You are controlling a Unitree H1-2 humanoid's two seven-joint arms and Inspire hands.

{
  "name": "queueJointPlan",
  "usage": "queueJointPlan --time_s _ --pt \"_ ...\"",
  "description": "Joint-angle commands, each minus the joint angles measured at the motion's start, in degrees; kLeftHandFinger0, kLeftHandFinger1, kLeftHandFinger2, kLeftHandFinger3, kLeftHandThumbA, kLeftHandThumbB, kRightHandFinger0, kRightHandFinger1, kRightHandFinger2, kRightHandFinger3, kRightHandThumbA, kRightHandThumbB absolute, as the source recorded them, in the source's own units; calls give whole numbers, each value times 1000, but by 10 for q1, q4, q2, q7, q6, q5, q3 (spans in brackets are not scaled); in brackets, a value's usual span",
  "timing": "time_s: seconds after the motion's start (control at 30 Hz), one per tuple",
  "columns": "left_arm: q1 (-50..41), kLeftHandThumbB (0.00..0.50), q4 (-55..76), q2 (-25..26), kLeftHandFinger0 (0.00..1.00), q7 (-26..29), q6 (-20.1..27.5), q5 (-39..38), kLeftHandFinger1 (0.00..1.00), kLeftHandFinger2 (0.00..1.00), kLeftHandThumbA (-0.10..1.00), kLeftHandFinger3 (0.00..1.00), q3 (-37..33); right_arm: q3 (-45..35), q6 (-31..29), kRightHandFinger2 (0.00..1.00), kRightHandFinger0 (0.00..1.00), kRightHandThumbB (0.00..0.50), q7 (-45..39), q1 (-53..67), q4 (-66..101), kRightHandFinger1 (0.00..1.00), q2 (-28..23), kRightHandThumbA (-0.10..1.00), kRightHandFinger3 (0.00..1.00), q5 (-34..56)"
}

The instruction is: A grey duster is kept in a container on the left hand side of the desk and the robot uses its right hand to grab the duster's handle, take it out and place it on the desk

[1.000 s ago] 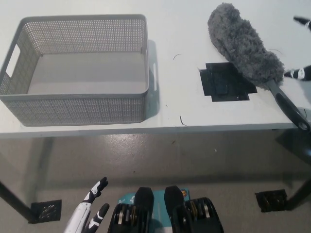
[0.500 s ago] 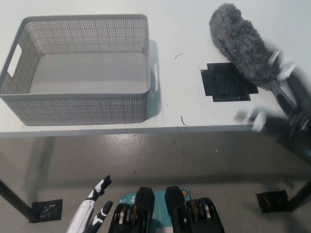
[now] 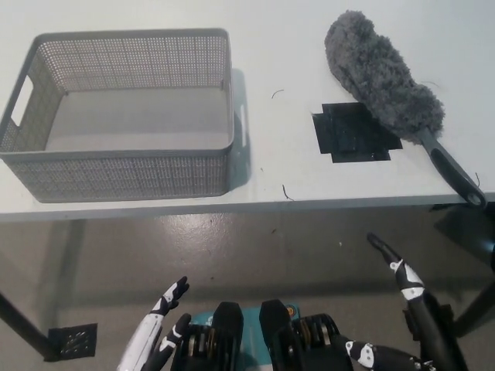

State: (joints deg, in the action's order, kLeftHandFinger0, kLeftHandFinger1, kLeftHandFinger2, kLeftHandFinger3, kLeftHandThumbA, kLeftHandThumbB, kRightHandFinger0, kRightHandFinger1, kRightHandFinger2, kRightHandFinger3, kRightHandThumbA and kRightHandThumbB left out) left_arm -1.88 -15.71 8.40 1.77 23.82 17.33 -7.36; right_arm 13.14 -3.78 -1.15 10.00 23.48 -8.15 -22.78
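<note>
The grey fluffy duster lies on the white desk at the right, its dark handle pointing to the desk's front right edge. The grey mesh container stands on the left of the desk with nothing in it. My black right hand is in front of the desk's front edge at the lower right, open, fingers spread, holding nothing. My white left hand rests low at the bottom left, open, well clear of the desk.
A black tape patch is stuck to the desk beside the duster's head. Below the desk edge is grey floor, with dark desk legs at the far left and right.
My right hand has left the duster's handle and drawn back toward me, past the desk's front edge. The duster stays lying on the desk. The view has shifted slightly.
</note>
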Motion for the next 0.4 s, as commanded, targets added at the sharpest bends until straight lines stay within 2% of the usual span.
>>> queueJointPlan --time_s 0.0,0.03,0.07,0.1,0.23,0.37 --pt "4 122 13 -3 1000 24 31 -22 1000 1000 1000 1000 -12 -12 -232 1000 1000 167 247 -67 -236 1000 8 1000 1000 -70" --pt "0 122 16 -2 1000 23 31 -22 1000 1000 1000 1000 -12 -11 -232 1000 1000 110 244 -70 -250 1000 10 837 1000 -69" --pt "1 117 16 0 1000 24 31 -24 1000 1000 1000 1000 -15 -18 -232 1000 1000 176 243 -81 -291 1000 14 972 1000 -70" --pt "0 110 18 -1 1000 24 31 -25 1000 1000 1000 1000 -16 -28 -232 1000 1000 184 235 -87 -324 1000 20 1000 1000 -59" --pt "-7 110 25 -3 1000 26 31 -25 1000 1000 1000 1000 -14 -46 -231 1000 1000 223 191 -97 -374 1000 37 1000 1000 -1" --pt "-4 102 27 0 1000 30 31 -27 1000 1000 1000 1000 -17 -48 -227 1000 1000 235 164 -101 -381 1000 37 1000 1000 10"
